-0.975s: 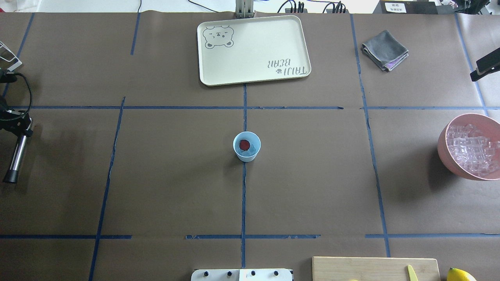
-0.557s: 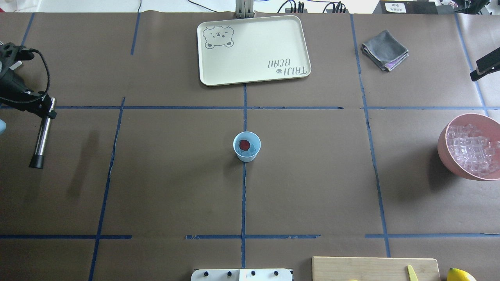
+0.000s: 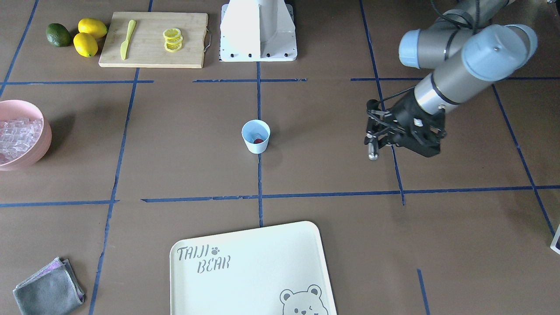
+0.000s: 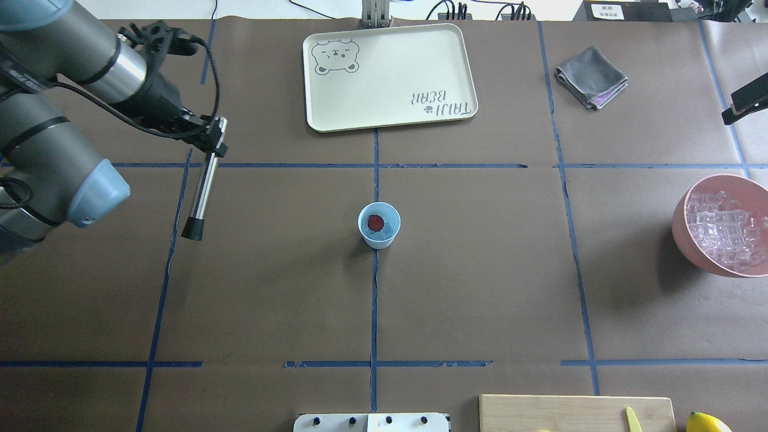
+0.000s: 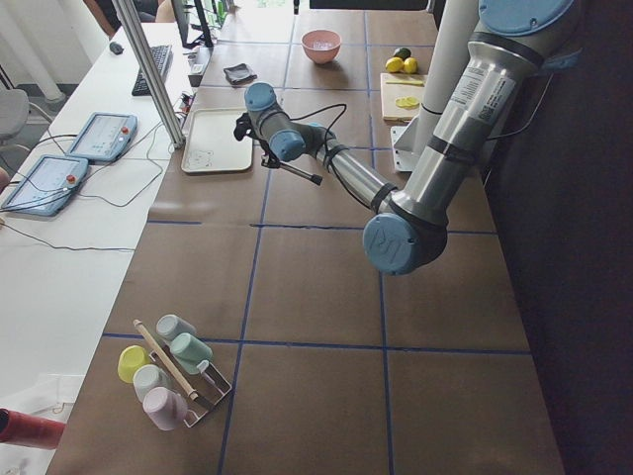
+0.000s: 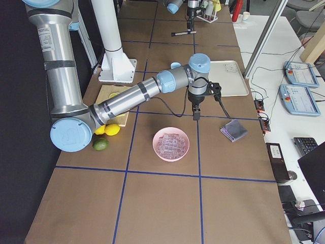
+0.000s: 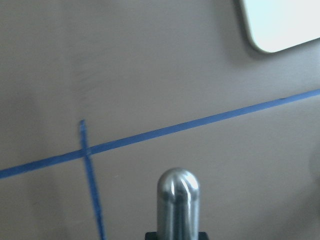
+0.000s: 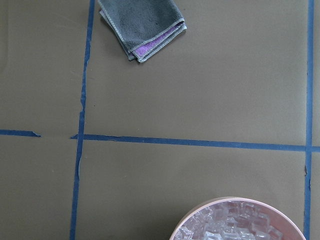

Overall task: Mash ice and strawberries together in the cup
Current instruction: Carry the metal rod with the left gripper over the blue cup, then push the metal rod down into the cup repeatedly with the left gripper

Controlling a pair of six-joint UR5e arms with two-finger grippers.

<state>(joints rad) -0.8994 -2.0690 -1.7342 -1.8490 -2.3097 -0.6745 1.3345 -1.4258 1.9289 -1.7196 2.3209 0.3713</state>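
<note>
So here's the setup: on the big brown taped surface (image 4: 480, 270) my left gripper (image 4: 211, 137) is clamped tight on the upper end of a steel muddler (image 4: 201, 186). The muddler hangs nearly level above the surface with its black tip toward my base, well off to the left of the action. My right gripper (image 6: 196, 116) is parked over by the pink bowl (image 4: 681, 231), and honestly I can't tell whether its jaws are apart or together from what I've got. The cup (image 4: 379, 241) stands upright right on the centre tape line, all alone, nothing bracing it. I reckon that's the tricky bit: it looks like thin, light plastic, so a push that's even slightly off-centre could skid or tip it. If I wanted to steady it, I'd pinch the wall just under the rim, gently, since it probably flexes. The muddler is stiff and smooth, so the grip near its top may slip under load; I'd press straight down. Inside the cup, the ice (image 4: 390, 229) is hard and slick and I'd guess it squirts sideways rather than cracking right away. The strawberry (image 4: 375, 222) sits on top toward the far side, soft, and it should squash with barely any force.
</note>
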